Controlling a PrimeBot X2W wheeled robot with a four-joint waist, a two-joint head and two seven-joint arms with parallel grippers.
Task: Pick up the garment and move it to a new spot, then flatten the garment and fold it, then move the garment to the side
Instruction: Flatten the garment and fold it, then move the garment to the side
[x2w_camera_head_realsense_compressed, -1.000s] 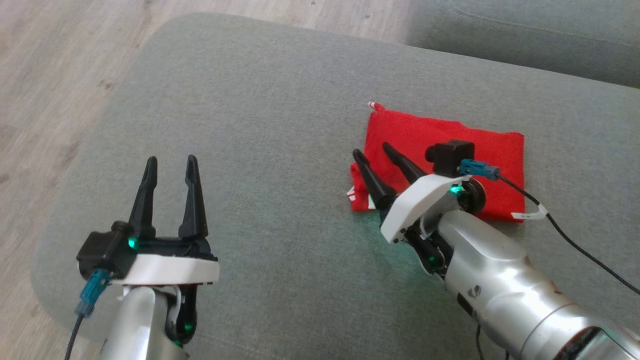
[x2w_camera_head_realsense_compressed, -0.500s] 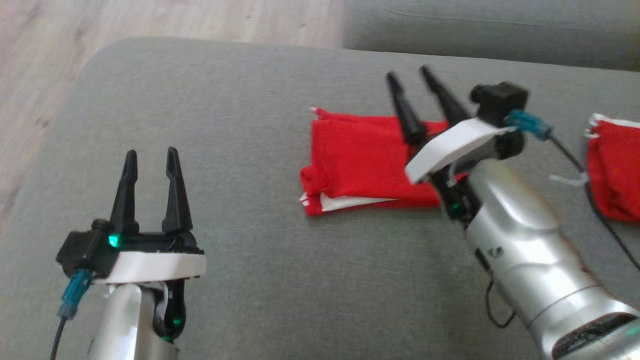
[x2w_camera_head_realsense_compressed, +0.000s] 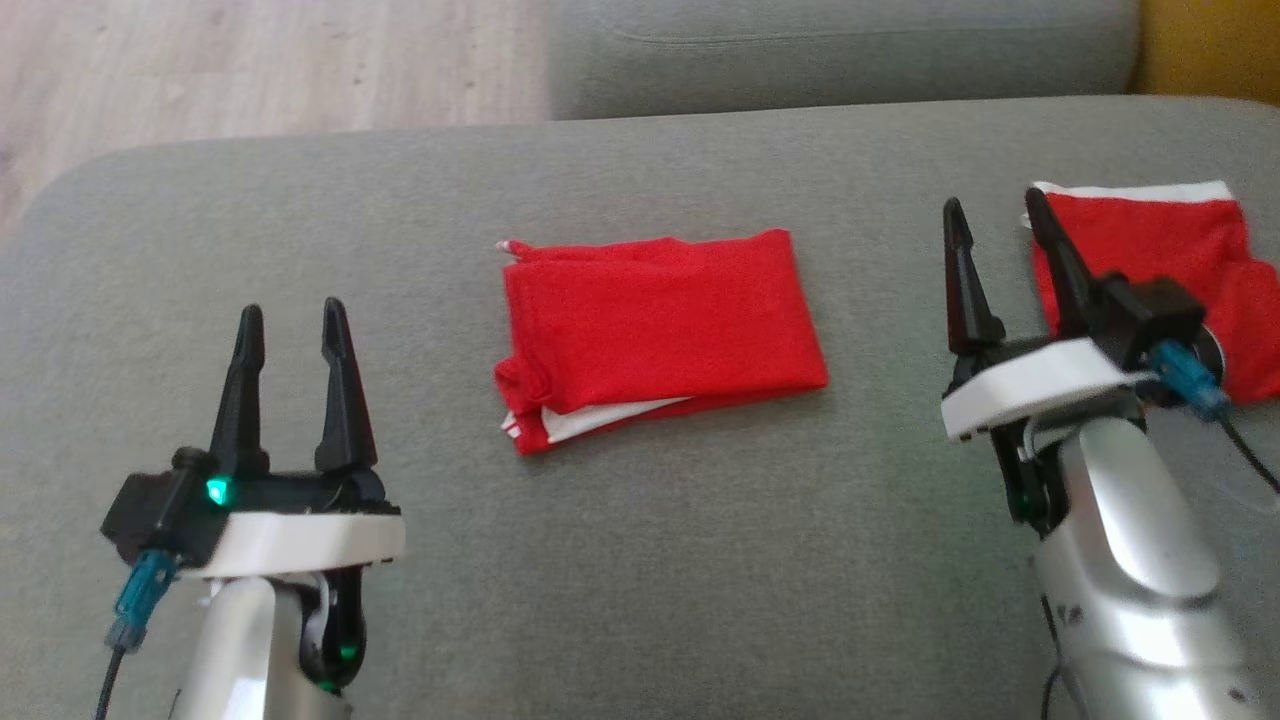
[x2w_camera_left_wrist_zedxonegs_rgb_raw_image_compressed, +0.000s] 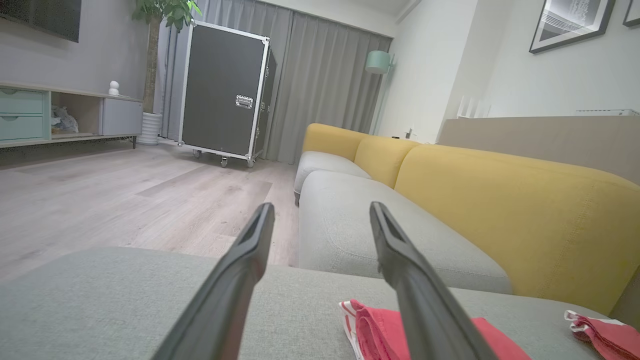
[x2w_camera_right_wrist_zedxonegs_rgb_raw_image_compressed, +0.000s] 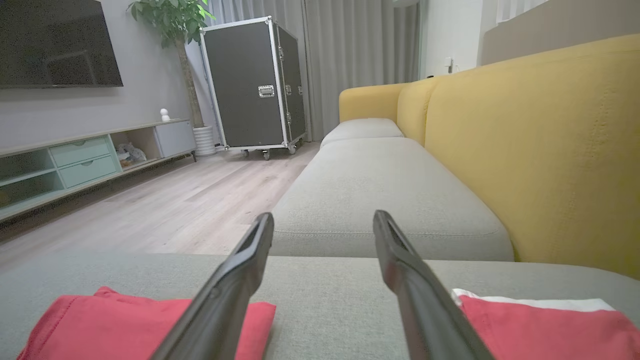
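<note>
A: Head camera first. Where is the garment?

B: The garment (x2w_camera_head_realsense_compressed: 660, 325) lies folded flat in the middle of the grey cushion (x2w_camera_head_realsense_compressed: 640, 560). A white layer peeks out along its near edge.

A: And the hands?

B: The left hand (x2w_camera_head_realsense_compressed: 290, 312) is well to the garment's left and nearer the robot, fingers spread wide, apart from it. The right hand (x2w_camera_head_realsense_compressed: 997, 205) is to the garment's right, also spread wide. One of its fingers overlaps a second red cloth (x2w_camera_head_realsense_compressed: 1150, 260), but they don't touch.

A: What room is there to move?

B: Left of the garment, bare cushion runs to the rounded edge, where the wood floor (x2w_camera_head_realsense_compressed: 250, 60) begins. On its right a narrower strip separates it from the second cloth.

A: Left wrist camera?

B: The left hand (x2w_camera_left_wrist_zedxonegs_rgb_raw_image_compressed: 320, 206) is wide open, and the garment (x2w_camera_left_wrist_zedxonegs_rgb_raw_image_compressed: 375, 327) sits low behind its right finger. Beyond the garment the cushion ends, then comes another grey seat (x2w_camera_left_wrist_zedxonegs_rgb_raw_image_compressed: 360, 225) against a yellow backrest (x2w_camera_left_wrist_zedxonegs_rgb_raw_image_compressed: 500, 210).

A: Right wrist camera?

B: The right hand (x2w_camera_right_wrist_zedxonegs_rgb_raw_image_compressed: 322, 215) is spread wide over bare cushion. The garment (x2w_camera_right_wrist_zedxonegs_rgb_raw_image_compressed: 100, 325) lies behind the left finger and the second cloth (x2w_camera_right_wrist_zedxonegs_rgb_raw_image_compressed: 540, 325) outside the right one.
</note>
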